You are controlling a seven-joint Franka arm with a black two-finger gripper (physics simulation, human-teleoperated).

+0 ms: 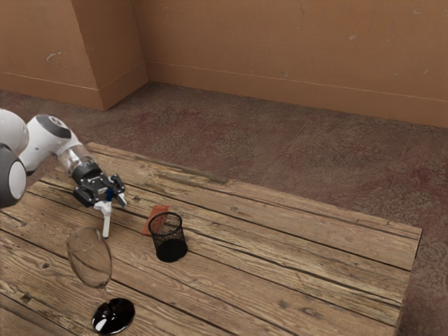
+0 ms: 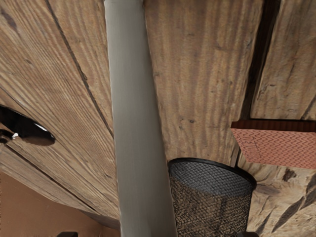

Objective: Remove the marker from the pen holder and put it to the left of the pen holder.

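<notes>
My gripper (image 1: 112,201) is over the table at the exterior view's left, its fingers apart. Between them is the marker (image 1: 106,221), roughly upright, with a white body and a blue upper part; I cannot tell whether its lower end touches the table. In the wrist view the marker (image 2: 140,123) is a long grey shape close to the camera, and dark fingertips stand well apart on either side of it. The black mesh pen holder (image 1: 169,243) stands upright, apart from the gripper, toward the exterior view's right; the wrist view shows the holder (image 2: 212,210) beyond the marker.
A red-orange flat block (image 1: 155,216) lies just behind the pen holder; the wrist view shows this block (image 2: 279,147) too. A clear wine glass with a glossy dark base (image 1: 113,316) stands nearer the exterior camera. Wooden planks form the tabletop (image 1: 280,245).
</notes>
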